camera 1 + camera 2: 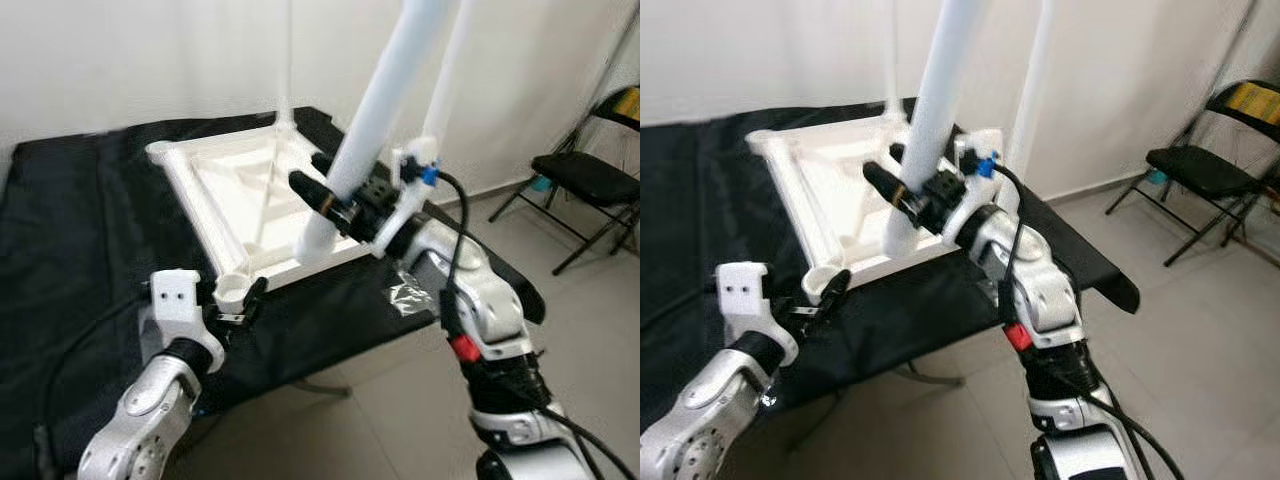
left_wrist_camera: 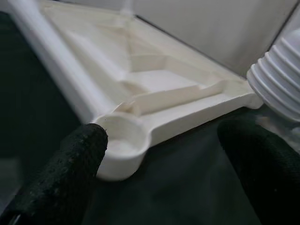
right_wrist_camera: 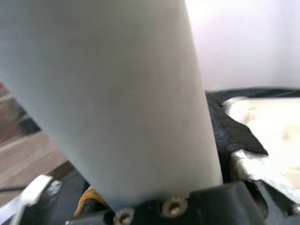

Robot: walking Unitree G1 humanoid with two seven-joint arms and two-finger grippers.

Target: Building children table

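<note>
A white plastic table top (image 1: 250, 190) lies upside down on a black-covered table (image 1: 80, 230). My right gripper (image 1: 332, 188) is shut on a thick white leg (image 1: 380, 110). The leg leans, and its ribbed lower end (image 2: 281, 84) hangs by the top's near edge. The same leg (image 3: 117, 93) stands close in the right wrist view. My left gripper (image 2: 171, 187) is open at the near left corner. Its fingers (image 2: 79, 159) stand either side of the empty round socket (image 2: 119, 145) without touching it. Two thinner white legs (image 1: 288, 60) rise from the far right and near right corners.
A crumpled clear wrapper (image 1: 410, 295) lies on the black cover near its right front edge. A black folding chair (image 1: 590, 175) stands on the tiled floor to the right. A white wall runs behind the table.
</note>
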